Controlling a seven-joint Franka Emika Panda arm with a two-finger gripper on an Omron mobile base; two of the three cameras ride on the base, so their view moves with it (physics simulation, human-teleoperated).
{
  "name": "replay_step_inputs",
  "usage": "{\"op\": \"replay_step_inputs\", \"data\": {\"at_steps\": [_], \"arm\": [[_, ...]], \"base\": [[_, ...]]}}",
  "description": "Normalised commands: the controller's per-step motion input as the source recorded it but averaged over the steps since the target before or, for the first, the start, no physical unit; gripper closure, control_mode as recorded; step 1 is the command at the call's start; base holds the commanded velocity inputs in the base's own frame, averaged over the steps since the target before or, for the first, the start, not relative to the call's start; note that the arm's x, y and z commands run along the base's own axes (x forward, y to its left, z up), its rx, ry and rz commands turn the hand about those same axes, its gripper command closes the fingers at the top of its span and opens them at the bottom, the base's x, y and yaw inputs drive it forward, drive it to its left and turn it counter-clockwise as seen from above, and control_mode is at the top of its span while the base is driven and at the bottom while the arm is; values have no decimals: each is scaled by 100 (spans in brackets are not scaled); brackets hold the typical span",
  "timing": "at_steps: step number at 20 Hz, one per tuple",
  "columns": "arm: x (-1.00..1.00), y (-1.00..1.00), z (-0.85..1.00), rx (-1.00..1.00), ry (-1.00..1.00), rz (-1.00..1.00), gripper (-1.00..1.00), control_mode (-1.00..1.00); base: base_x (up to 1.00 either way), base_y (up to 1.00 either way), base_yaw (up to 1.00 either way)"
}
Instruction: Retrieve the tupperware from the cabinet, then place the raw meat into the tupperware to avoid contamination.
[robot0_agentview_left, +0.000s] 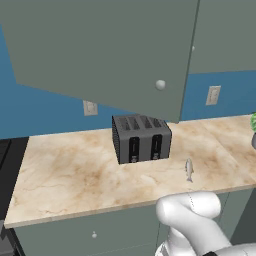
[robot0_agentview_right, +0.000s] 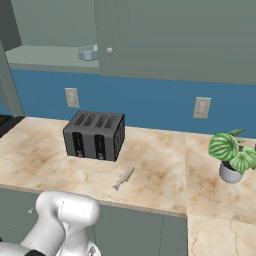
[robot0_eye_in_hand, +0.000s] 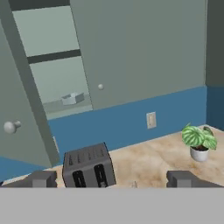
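The cabinet (robot0_agentview_right: 175, 40) hangs above the counter with its left door (robot0_agentview_left: 100, 50) swung open. On its lowest shelf sits the tupperware (robot0_agentview_right: 88, 52), small and pale blue-grey, which the hand view shows as the tupperware (robot0_eye_in_hand: 72, 99) far ahead and up to the left. The raw meat (robot0_agentview_right: 123, 178), a slim silvery fish, lies on the marble counter near its front edge, right of the toaster; the left base view has the raw meat (robot0_agentview_left: 189, 170) there too. My gripper (robot0_eye_in_hand: 112, 179) is open, holds nothing, and stands well back from the cabinet (robot0_eye_in_hand: 140, 48).
A dark four-slot toaster (robot0_agentview_right: 95, 135) stands mid-counter below the open shelf. A potted plant (robot0_agentview_right: 231, 155) sits at the right. The open door's knob (robot0_agentview_left: 160, 84) juts out over the toaster. Wall outlets (robot0_agentview_right: 202, 107) dot the blue backsplash.
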Motion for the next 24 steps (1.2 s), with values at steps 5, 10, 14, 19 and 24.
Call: {"op": "replay_step_inputs", "data": {"at_steps": [5,10,14,19,24], "arm": [[29,-48,-3,8,8,6,-100,-100],[46,-35,-12,4,0,14,-100,-100],[42,-24,-17,0,-1,14,-100,-100],[37,-14,-26,0,-4,15,-100,-100],[40,-3,-31,3,-7,13,-100,-100]], "base": [[0,0,0],[0,0,0],[0,0,0],[0,0,0],[0,0,0]]}}
